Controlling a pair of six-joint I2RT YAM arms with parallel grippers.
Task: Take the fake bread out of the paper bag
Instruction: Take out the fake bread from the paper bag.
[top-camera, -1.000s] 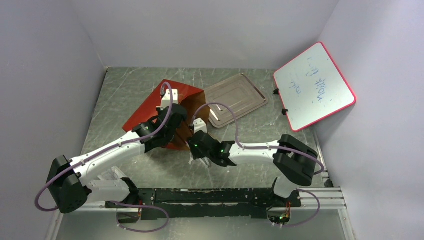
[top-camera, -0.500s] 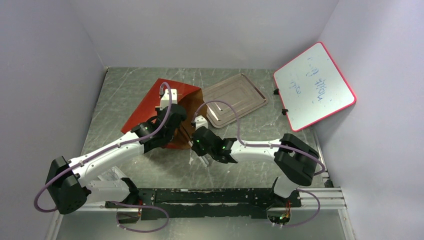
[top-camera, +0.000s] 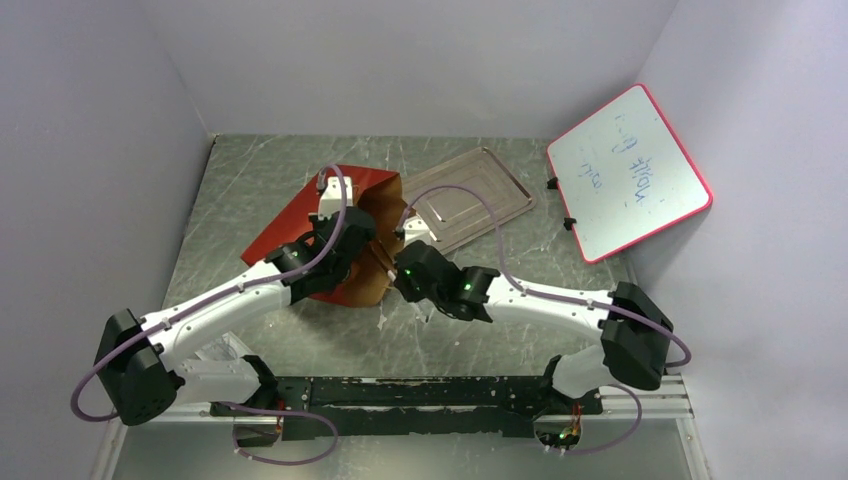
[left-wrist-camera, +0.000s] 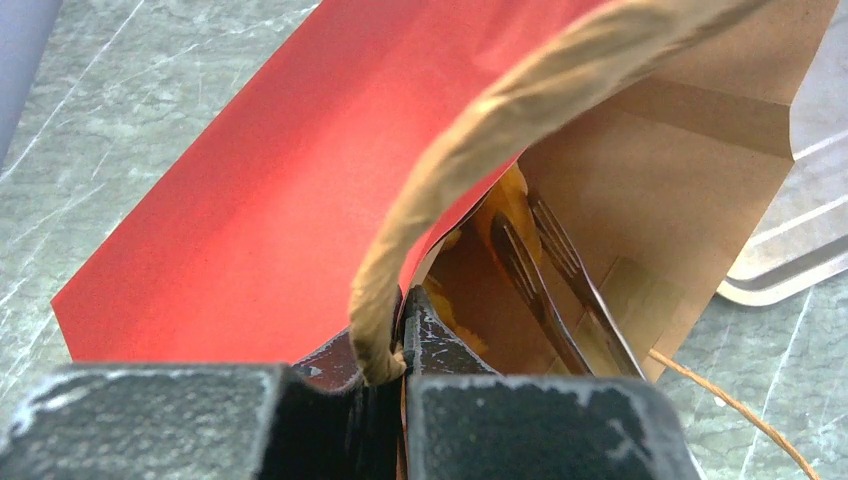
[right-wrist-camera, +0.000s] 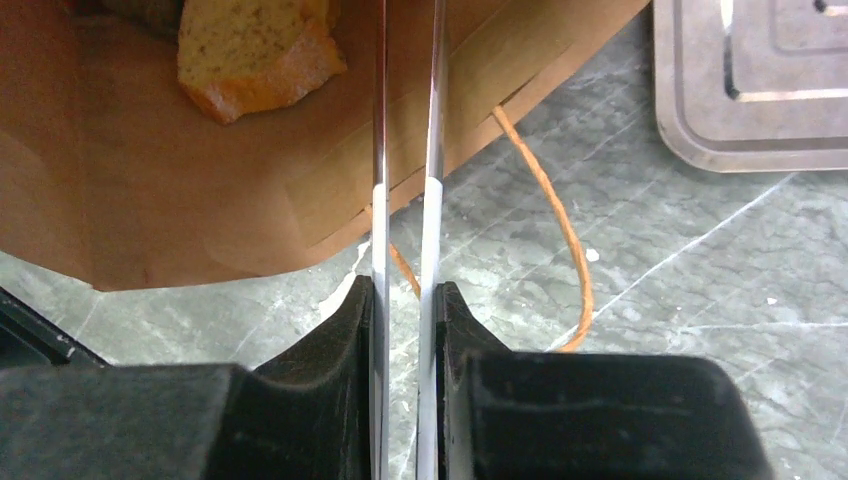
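The red paper bag (top-camera: 298, 208) lies on its side, its brown mouth facing right. My left gripper (top-camera: 352, 240) is shut on the bag's upper rim and cord handle (left-wrist-camera: 470, 130), holding the mouth open (left-wrist-camera: 400, 335). My right gripper (top-camera: 402, 270) is shut on thin metal tongs (right-wrist-camera: 405, 150), whose tips reach into the bag's mouth (left-wrist-camera: 545, 280). A brown-speckled golden bread slice (right-wrist-camera: 255, 45) lies deep inside, left of the tong blades and apart from them. More orange bread (left-wrist-camera: 508, 195) shows behind the tongs. The tong tips are closed on a piece of it.
A flat grey metal tray (top-camera: 470, 195) lies just right of the bag, also in the right wrist view (right-wrist-camera: 740, 110). The bag's second cord handle (right-wrist-camera: 555, 220) trails on the table. A red-framed whiteboard (top-camera: 628, 172) leans at the back right. Walls close in on three sides.
My right gripper has closed further on the tongs at the bag's mouth and risen a little. The left gripper keeps its hold.
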